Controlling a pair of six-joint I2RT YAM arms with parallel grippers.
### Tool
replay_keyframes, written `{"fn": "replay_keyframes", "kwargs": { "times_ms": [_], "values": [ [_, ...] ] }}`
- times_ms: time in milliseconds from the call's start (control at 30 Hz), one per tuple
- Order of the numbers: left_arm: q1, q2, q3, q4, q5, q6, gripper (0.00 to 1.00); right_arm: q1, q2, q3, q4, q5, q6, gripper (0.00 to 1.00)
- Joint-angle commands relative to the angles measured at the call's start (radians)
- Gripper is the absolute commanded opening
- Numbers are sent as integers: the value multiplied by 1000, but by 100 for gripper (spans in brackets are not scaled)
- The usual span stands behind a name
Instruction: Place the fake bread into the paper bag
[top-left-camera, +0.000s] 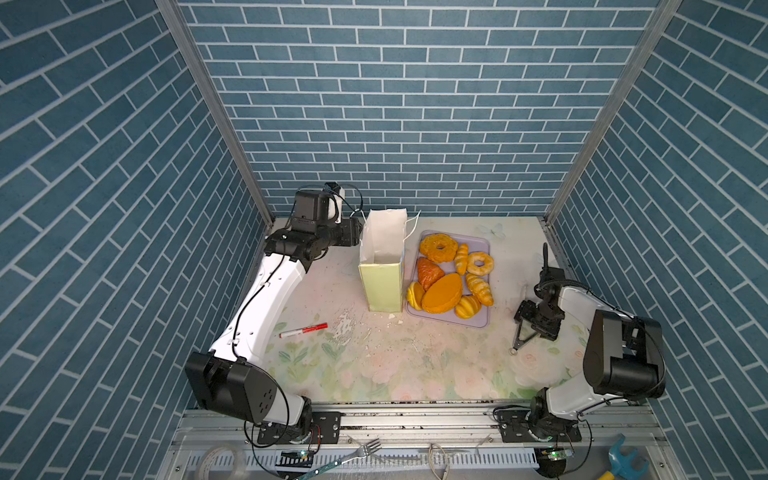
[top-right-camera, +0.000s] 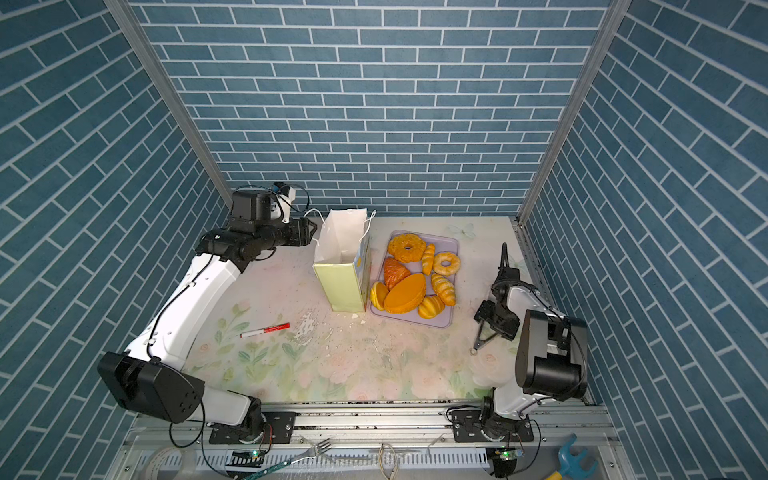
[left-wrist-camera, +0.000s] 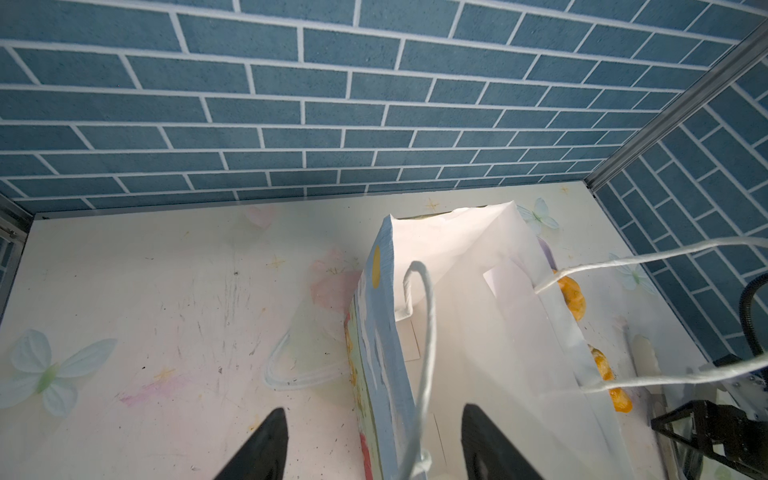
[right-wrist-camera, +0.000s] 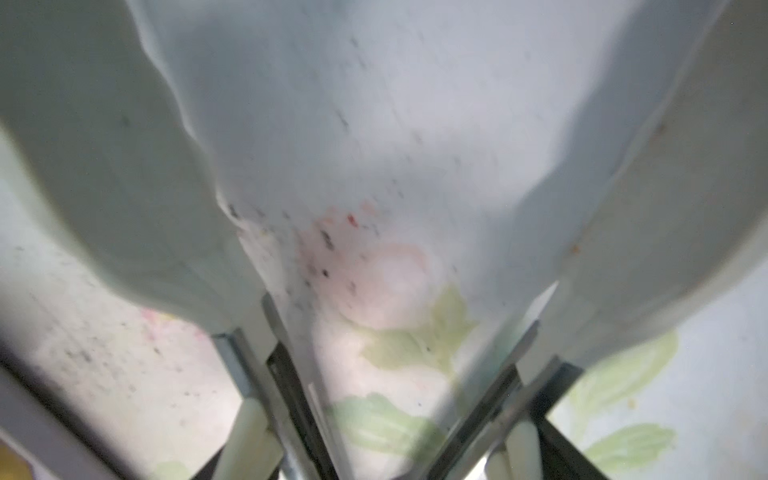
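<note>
At the paper bag (left-wrist-camera: 478, 332), wrist view alone shows left claw (left-wrist-camera: 374, 409) spread, right claw (top-left-camera: 527, 328) unclear.

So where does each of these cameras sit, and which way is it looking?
Top views: high above the table's front, looking down toward the back wall; the left arm and right arm both show.
Left wrist: on the left arm, looking past the left gripper into the bag; its black fingers show.
Right wrist: on the right arm, close above the table, blurred; pale prongs flank it, whose I cannot tell.
Shared: both top views and the left wrist see the bag and bread.
</note>
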Motion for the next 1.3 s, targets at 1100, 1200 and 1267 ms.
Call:
{"fn": "replay_keyframes", "kwargs": {
  "times_ms": [1100, 1200, 1267],
  "values": [
    [4, -24, -38, 4, 3, -12, 70, 0, 305, 372, -87, -5, -363, 85],
    [4, -23, -35, 0, 6, -12, 70, 0, 279, 344, -65, -9, -358, 95],
    [4, -25, -36, -2, 3, -11, 70, 0, 271, 330, -57, -15, -348, 99]
  ]
}}
